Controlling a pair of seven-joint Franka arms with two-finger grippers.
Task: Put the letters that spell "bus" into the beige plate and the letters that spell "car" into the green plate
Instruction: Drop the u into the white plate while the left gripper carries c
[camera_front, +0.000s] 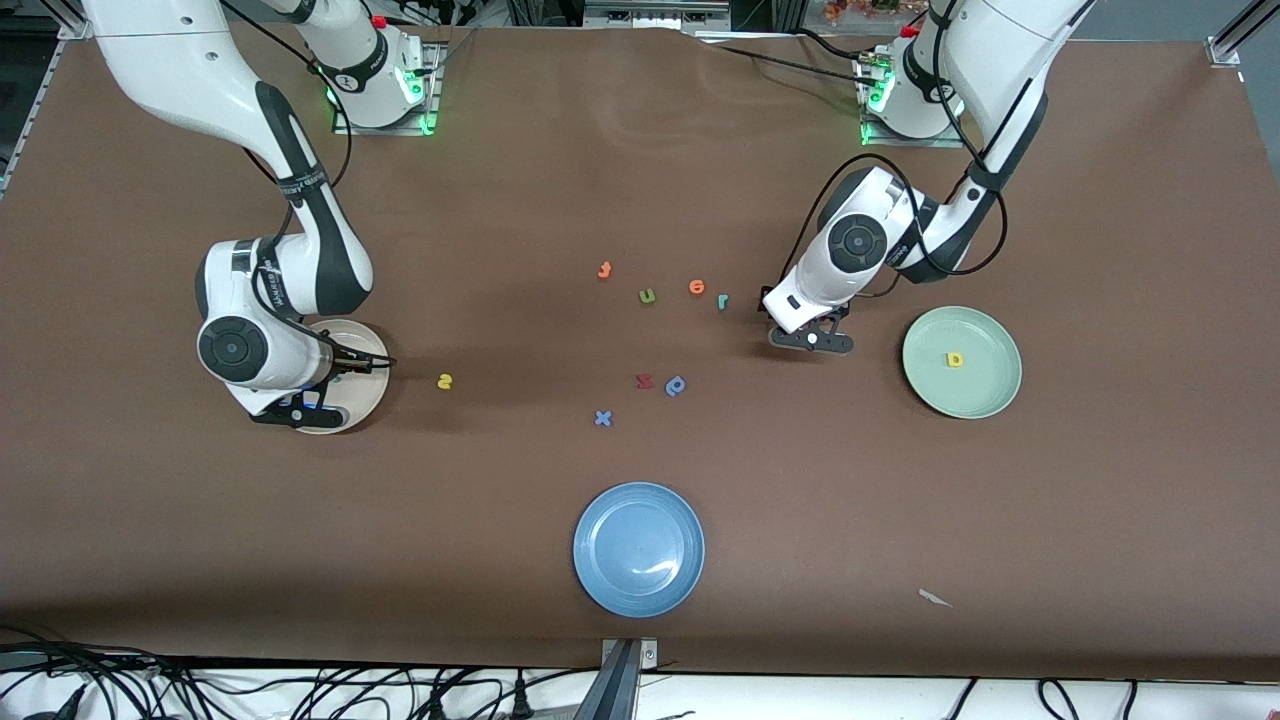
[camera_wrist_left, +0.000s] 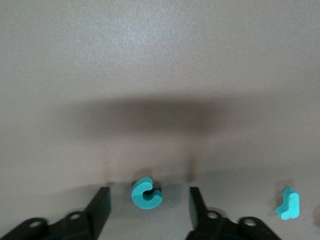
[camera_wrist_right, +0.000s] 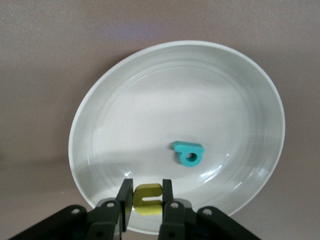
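Foam "u" (camera_wrist_right: 148, 199), pinched in the right gripper (camera_wrist_right: 146, 200) over the beige plate (camera_wrist_right: 100, 100), may stick on release; left gripper (camera_wrist_left: 146, 205) fingers straddle the "c" (camera_wrist_left: 146, 193), open, and could nudge it along the surface.

teal c (camera_wrist_left: 146, 193), yellow u (camera_wrist_right: 148, 199), beige plate (camera_wrist_right: 150, 90)

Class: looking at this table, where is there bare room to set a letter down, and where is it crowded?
Bare: most of the green plate around its yellow a; the whole blue plate; the table between the blue plate and the beige plate. Crowded: mid-table, where loose letters cluster from the orange letter to the x, beside the left gripper.
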